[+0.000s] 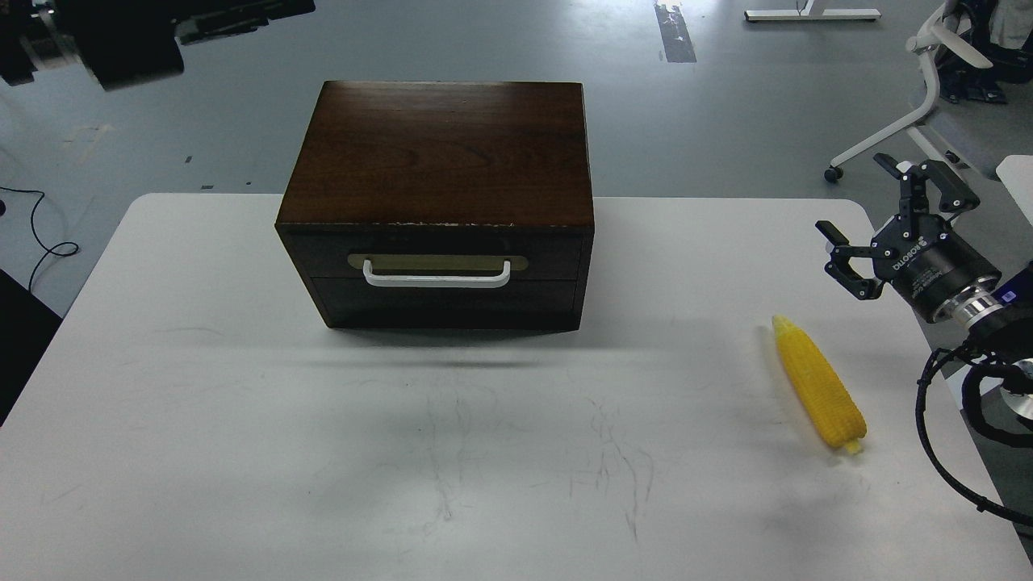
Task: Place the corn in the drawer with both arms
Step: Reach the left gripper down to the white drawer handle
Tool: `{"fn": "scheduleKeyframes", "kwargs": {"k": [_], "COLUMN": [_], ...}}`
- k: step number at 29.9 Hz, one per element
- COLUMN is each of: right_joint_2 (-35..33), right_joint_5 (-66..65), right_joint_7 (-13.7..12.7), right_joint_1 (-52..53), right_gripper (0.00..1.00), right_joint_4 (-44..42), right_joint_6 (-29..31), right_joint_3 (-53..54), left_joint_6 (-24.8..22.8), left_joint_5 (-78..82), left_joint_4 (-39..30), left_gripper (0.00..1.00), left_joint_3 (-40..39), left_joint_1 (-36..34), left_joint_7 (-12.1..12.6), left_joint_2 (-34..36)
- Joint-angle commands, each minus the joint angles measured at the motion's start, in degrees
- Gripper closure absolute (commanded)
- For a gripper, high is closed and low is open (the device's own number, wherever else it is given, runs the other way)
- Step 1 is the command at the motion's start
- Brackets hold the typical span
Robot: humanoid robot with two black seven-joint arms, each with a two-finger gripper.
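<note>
Yellow and tapered, the corn (818, 382) lies flat on the pale surface (242, 420) toward the right side, its pointed tip aimed away toward the far edge and its blunt end nearer the near edge. Nothing touches it. It sits well apart from the cabinet (440, 153), a dark brown wooden box standing at the far middle of the surface. High on the cabinet's near face is the drawer (444, 260), shut flush with the front, with a white bar handle (437, 278) mounted on a brass-coloured plate.

On the right, the right end effector (888, 222) hangs in the air above the far right corner of the surface, beyond the corn's tip and a little to its right. Its fingers (843, 262) are spread wide with clear gaps between them, and they hold nothing. A silver ring sits behind its black body, and a black cable (936, 452) loops down from the arm past the right edge of the surface.

At the far left, up against the top edge of the view, the left end effector (121, 32) shows only as a dark blurred mass above the floor, well away from the cabinet; whether its fingers are apart or together I cannot tell

Beyond the surface lies grey floor (726, 121), with a white chair base (904, 129) at the far right
</note>
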Motion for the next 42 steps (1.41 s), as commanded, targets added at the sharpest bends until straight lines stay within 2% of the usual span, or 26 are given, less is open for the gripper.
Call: {"fn": "scheduleKeyframes", "kwargs": {"k": [1, 4, 6, 7, 9, 12, 25, 32, 42], "right_joint_2": [0.07, -0.02, -0.11, -0.11, -0.37, -0.64, -0.64, -0.64, -0.64], "right_joint_5": [0.0, 0.0, 0.0, 0.0, 0.0, 0.0, 0.0, 0.0, 0.0], "right_joint_7": [0.0, 0.0, 0.0, 0.0, 0.0, 0.0, 0.0, 0.0, 0.0], "right_joint_1": [-0.01, -0.01, -0.01, -0.01, -0.01, -0.18, -0.36, -0.36, -0.27], "right_gripper": [0.0, 0.0, 0.0, 0.0, 0.0, 0.0, 0.0, 0.0, 0.0], "right_joint_4": [0.0, 0.0, 0.0, 0.0, 0.0, 0.09, 0.09, 0.0, 0.0], "right_joint_6": [0.0, 0.0, 0.0, 0.0, 0.0, 0.0, 0.0, 0.0, 0.0], "right_joint_3": [-0.03, -0.03, 0.06, 0.06, 0.06, 0.06, 0.14, 0.14, 0.14], "left_joint_6": [0.01, 0.01, 0.01, 0.01, 0.01, 0.01, 0.01, 0.01, 0.01], "left_joint_5": [12.28, 24.4, 29.4, 29.42, 30.74, 32.4, 46.64, 50.63, 50.63], "left_joint_4": [-2.72, -4.12, -4.3, -4.3, -4.3, -4.39, -5.88, -5.27, -2.2], "left_gripper": [0.01, 0.01, 0.02, 0.02, 0.02, 0.02, 0.02, 0.02, 0.02], "left_joint_3": [0.37, 5.89, 14.82, 14.87, 22.92, 28.39, 36.58, 41.06, 42.47], "left_joint_1": [-1.67, -5.44, -11.22, -11.25, -16.41, -20.29, -21.98, -21.36, -19.34], "left_joint_7": [0.01, 0.01, 0.01, 0.01, 0.01, 0.01, 0.01, 0.01, 0.01], "left_joint_2": [-4.72, -8.32, -11.56, -11.58, -13.24, -16.31, -23.88, -23.18, -23.09]}}
